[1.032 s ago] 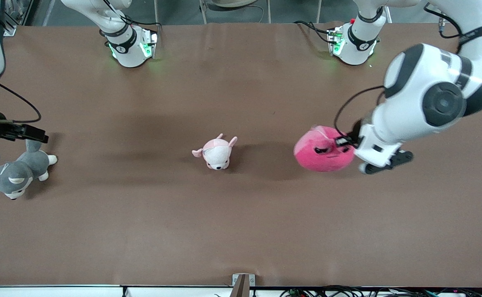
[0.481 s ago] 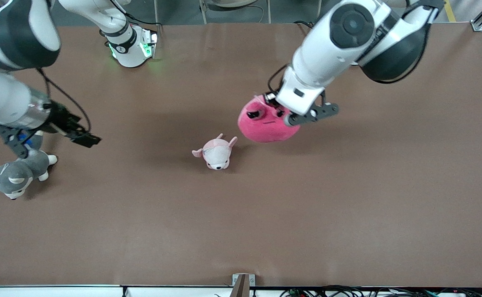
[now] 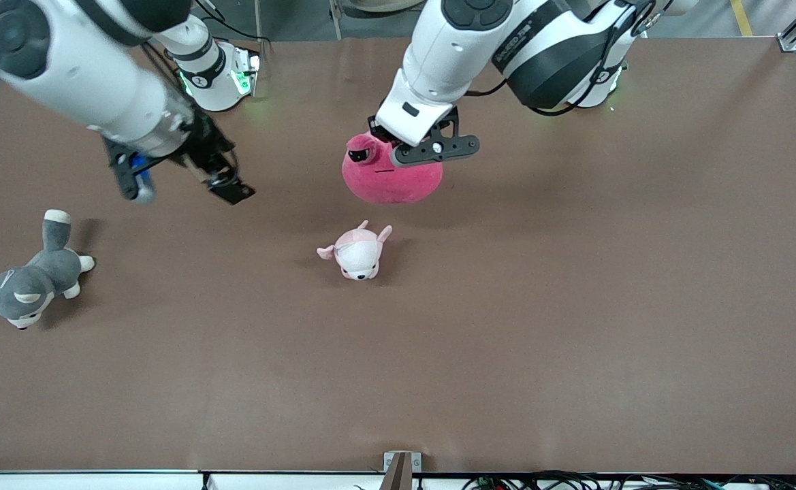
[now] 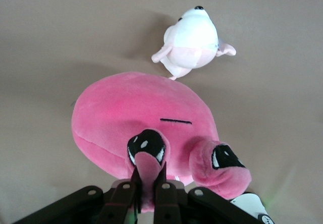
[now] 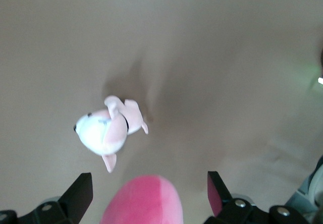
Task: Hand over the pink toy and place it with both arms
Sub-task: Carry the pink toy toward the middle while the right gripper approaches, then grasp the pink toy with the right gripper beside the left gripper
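Item 1. Pink toy [image 3: 387, 178]: round hot-pink plush, carried in the air over the middle of the counter [image 3: 575, 306], above the stretch between the two arm bases and the small pale plush. It hangs below its holder with the face turned toward the front camera. In the left wrist view the pink toy [image 4: 144, 123] fills the centre, one small ear nipped between the fingers.

Item 2. Left tool [image 3: 408, 146]: pressed together on an ear of the pink toy, directly over it; the left wrist view shows the left tool [image 4: 148, 193] pinching that ear.

Item 3. Right tool [image 3: 183, 173]: in the air over the counter toward the right arm's end, well apart from the toy. In the right wrist view the right tool [image 5: 151, 193] has its fingers spread wide, with the toy's rounded pink body [image 5: 144, 201] showing between them.

Item 4. Governing relation: the toy lies toward the left arm's end from the right tool, roughly level with it. Its free bulk hangs below the left tool, so the body, not the pinched ear, is the likely place to grasp. Judged stage: approach to the handover, transfer not yet made.

Item 5. Small pale pink-and-white plush [image 3: 357, 253]: on the counter, nearer the front camera than the carried toy.

Item 6. Grey-and-white plush dog [image 3: 26, 282]: on the counter at the right arm's end.
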`<state>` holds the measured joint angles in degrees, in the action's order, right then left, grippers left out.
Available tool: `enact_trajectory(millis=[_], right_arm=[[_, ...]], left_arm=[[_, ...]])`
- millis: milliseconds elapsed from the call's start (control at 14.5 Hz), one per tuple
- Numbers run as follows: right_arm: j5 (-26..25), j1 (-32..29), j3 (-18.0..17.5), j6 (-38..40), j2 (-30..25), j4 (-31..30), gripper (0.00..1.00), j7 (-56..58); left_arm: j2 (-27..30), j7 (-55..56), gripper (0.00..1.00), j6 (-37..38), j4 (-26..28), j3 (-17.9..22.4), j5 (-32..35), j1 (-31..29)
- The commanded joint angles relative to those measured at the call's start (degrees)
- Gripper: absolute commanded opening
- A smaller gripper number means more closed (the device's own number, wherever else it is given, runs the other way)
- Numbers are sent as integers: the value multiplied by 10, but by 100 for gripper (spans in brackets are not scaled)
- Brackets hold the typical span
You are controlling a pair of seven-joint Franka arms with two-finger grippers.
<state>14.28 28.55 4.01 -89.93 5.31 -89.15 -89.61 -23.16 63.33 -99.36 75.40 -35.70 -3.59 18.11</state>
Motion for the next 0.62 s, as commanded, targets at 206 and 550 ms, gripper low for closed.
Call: enact_trajectory(millis=[206,550], right_arm=[[7,92,7,-46,-14,-31,100,-139],[7,144,7,-126,-11,-67,99,-193]], left_arm=[[-14,7,0,-7,-17,3,4,12],[-16,7,0,-11,-18,3,4,12]])
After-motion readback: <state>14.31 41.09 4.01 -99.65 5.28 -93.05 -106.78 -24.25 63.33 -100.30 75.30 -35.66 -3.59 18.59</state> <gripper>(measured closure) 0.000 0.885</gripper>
